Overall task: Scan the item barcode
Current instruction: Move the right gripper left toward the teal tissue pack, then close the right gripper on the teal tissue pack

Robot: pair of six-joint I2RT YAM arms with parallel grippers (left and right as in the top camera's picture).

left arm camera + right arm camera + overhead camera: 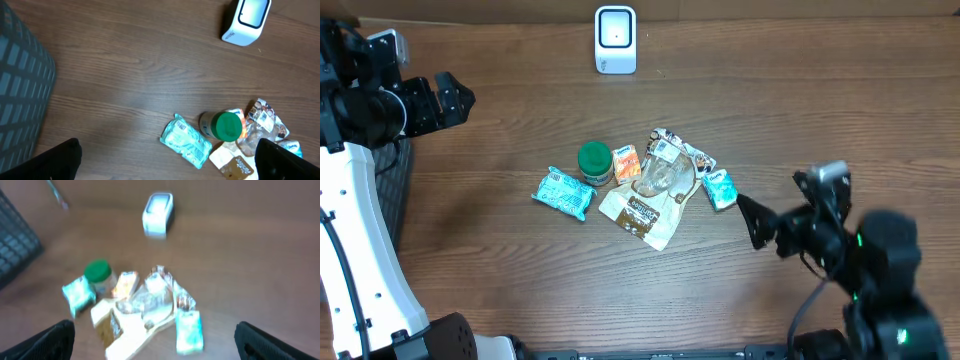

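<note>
Both arms hang back from the goods. The white scanner (615,40) stands at the far edge of the tabletop (800,120), its window facing up at the overhead camera.

Well in front of the scanner, the items lie bunched together. The green-lidded jar (595,162) stands upright, slightly left of the scanner's line. The teal packet (565,193) lies flat further left, its long axis running nearly crosswise to the scanner, right end tipped a little toward the near edge. The brown-and-white pouch (642,215) lies farthest from the scanner, slanting from the far right down toward the near left. The orange sachet (626,162) and the pouch's clear window (665,170) fill the middle. The small teal carton (719,188), rightmost, points roughly back toward the scanner.

The left pincer (460,95) hovers far left of the scanner, fingers spread wide, gripping nothing. The right pincer (750,222) sits right of the pile, just beside the carton, also spread and empty. The right wrist view is blurred. The dark gridded thing (20,85) at far left may be a basket.
</note>
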